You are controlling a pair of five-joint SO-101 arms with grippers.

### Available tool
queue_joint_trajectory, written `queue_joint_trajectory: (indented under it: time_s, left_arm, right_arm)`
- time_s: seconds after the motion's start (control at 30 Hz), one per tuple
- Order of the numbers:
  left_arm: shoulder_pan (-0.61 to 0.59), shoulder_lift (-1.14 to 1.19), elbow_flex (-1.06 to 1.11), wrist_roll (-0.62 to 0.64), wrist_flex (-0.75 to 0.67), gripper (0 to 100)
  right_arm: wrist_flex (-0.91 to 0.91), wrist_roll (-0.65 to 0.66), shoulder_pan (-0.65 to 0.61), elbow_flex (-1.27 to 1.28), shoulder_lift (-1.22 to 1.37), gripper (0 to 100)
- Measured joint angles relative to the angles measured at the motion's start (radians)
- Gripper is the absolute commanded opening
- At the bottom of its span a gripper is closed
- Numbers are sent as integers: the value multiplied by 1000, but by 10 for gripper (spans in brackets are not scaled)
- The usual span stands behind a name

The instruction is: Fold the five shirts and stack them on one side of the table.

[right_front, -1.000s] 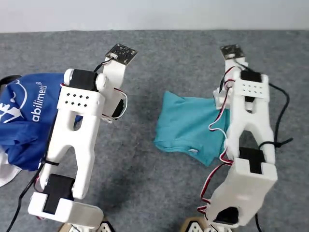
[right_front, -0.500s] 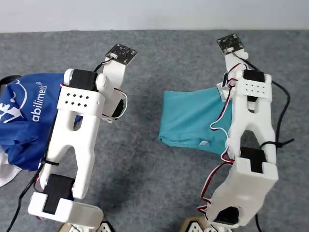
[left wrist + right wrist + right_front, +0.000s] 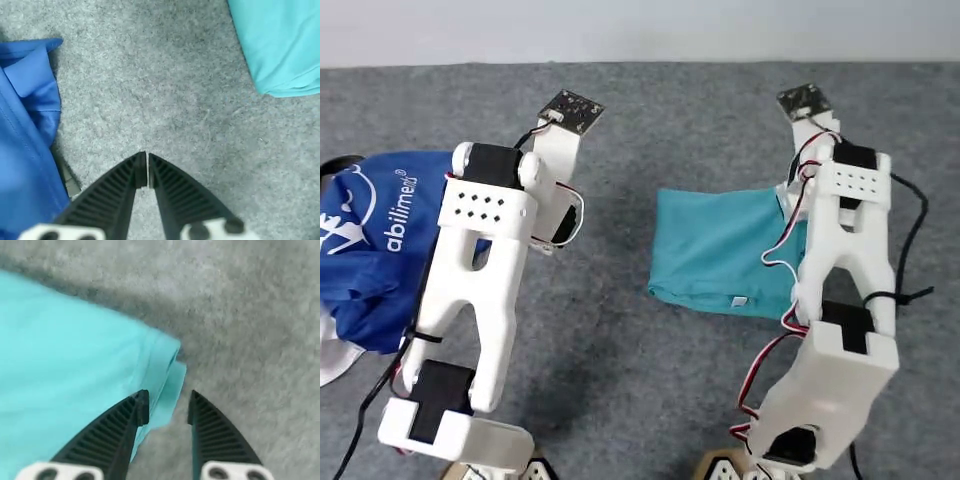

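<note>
The teal shirt (image 3: 720,255) lies on the grey table (image 3: 650,120) to the right of the middle. It is folded into a rough rectangle, and its right part is hidden under the right arm (image 3: 840,280) in the high view. A small white label (image 3: 740,300) shows at its near edge. The right gripper (image 3: 167,407) hangs over the right edge of this shirt with its two fingers spread apart and nothing held between them. In the right wrist view one finger is above the teal cloth and the other above the bare grey surface, and a folded hem of the shirt lies just past the tips. Whether the fingers touch the cloth I cannot tell. The left gripper (image 3: 147,167) is pressed closed, tip against tip, and is empty. It points down at bare table between the two shirts, apart from both. The blue shirt (image 3: 370,240) with white print lies as an unfolded heap at the left edge of the table, partly under the left arm (image 3: 480,260). A piece of white cloth (image 3: 335,365) comes out from beneath its near side. The blue heap and the teal shirt are well apart.
</note>
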Motion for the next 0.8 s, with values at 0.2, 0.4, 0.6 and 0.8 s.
queue_joint_trajectory:
  time_s: [0.2, 0.4, 0.6, 0.8]
  left_arm:
    - [0, 0, 51, 0, 0, 13]
    - [0, 0, 51, 0, 0, 13]
    - [0, 0, 51, 0, 0, 13]
    - [0, 0, 51, 0, 0, 13]
  right_arm:
    - [207, -72, -15, -95, -68, 151]
    - [402, -81, -107, -98, -104, 9]
    - [374, -81, -109, 15, -110, 9]
    - [212, -81, -25, 302, -104, 9]
